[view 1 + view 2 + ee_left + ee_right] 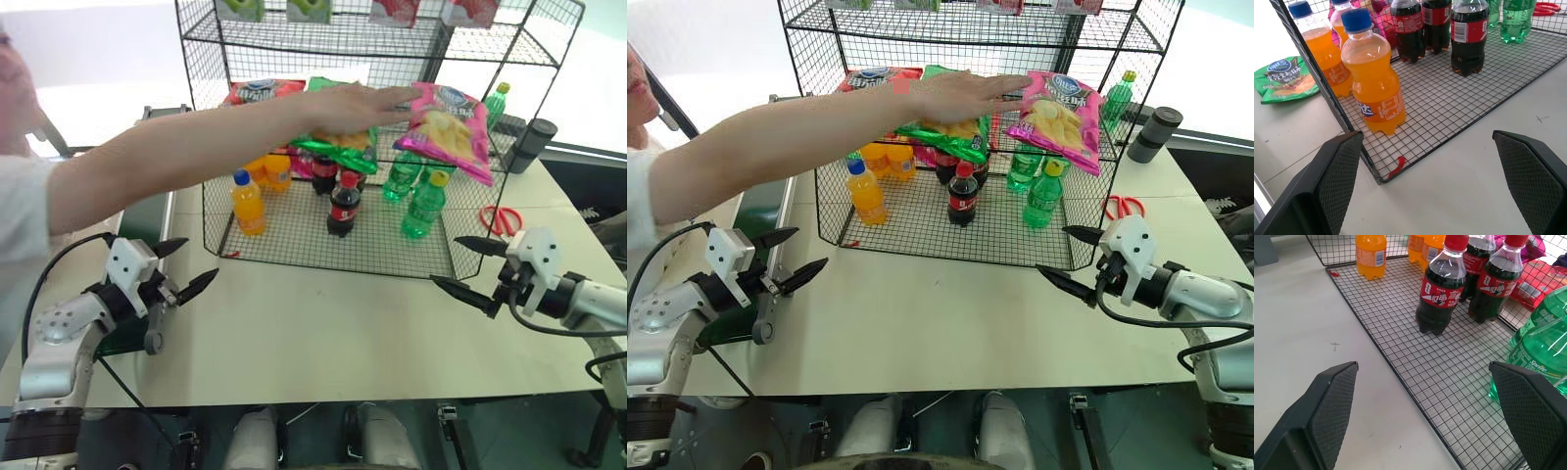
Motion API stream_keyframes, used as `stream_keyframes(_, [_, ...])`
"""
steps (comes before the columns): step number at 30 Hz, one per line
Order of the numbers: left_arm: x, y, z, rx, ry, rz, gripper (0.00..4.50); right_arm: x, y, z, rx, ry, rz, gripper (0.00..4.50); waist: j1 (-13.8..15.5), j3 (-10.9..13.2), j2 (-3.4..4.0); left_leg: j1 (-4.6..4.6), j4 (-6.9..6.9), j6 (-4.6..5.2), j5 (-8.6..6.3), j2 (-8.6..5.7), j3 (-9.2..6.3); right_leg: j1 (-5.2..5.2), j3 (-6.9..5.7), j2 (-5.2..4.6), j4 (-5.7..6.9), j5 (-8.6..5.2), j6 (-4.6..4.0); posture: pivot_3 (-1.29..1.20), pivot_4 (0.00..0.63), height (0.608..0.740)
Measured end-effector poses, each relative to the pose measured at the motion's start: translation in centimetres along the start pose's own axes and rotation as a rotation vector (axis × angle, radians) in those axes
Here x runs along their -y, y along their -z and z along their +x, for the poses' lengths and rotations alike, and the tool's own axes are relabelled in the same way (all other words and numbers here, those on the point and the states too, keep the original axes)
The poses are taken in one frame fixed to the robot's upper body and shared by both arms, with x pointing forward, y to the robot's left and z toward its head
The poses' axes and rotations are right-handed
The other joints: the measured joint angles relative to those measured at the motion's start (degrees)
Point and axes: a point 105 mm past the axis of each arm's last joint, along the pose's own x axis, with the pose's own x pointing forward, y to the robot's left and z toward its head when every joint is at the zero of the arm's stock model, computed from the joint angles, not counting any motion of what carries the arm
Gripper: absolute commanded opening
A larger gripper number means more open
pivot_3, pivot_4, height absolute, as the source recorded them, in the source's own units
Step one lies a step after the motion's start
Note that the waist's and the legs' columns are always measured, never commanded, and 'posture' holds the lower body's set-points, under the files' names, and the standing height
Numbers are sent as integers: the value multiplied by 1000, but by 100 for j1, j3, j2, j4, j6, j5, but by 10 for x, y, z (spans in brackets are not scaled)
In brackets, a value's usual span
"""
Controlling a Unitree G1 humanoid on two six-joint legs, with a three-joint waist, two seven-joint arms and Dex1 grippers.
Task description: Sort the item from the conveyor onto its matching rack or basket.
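Looking forward over the table (323, 333), we see the pink crisp bag (448, 125) held just above the middle tier of the black wire rack (333, 245), at its right end. A person's hand (358, 106) reaches across that tier from the robot's left, fingertips at the bag's near edge. The bag is tilted, its long axis running from the logo at upper left down toward the rack's right front corner. A green crisp bag (338, 147) lies beside it under the person's palm, and a red crisp bag (263, 91) farther left. Below stand orange soda bottles (249, 204), cola bottles (343, 204) and green soda bottles (423, 206); red scissors (502, 219) lie on the table to the right of the rack.

Both grippers hover low over the table in front of the rack, each with its fingers spread wide and holding nothing. The left gripper (181, 266) points in from the left, beside the conveyor (147, 211); the right gripper (468, 266) points in from the right. We judge the right arm the nearer, since the bag is up and ahead of it, well above finger level, while the left would have to cross the rack's full width. With the bag still in the person's hand, we judge the sorting not yet done.
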Motion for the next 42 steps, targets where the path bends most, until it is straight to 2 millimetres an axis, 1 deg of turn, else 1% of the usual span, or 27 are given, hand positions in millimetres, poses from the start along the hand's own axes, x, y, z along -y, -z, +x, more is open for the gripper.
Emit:
stream_keyframes(18, [3,7,-3,-15,-8,-21,4500,6,19,-5,-21,-10,-15,4465,-2,0,0,2,1,-1,1,0,1,2,0,1,2,0,0,0,150,740])
stream_keyframes(24, [2,7,-3,-15,-19,-20,4500,5,21,-1,-23,-23,-20,4465,-2,0,0,2,1,-1,1,0,0,2,0,1,2,0,0,0,150,740])
stream_keyframes(28, [2,7,-3,-15,-21,-20,4500,8,20,-1,-14,-20,-26,4465,-3,0,0,3,1,-1,1,0,0,2,0,1,2,0,0,0,150,740])
stream_keyframes(42, [1,9,-4,-37,-47,-32,4500,7,18,5,-12,-34,-25,4465,-2,0,0,3,2,-2,1,0,0,2,0,0,2,1,0,0,150,740])
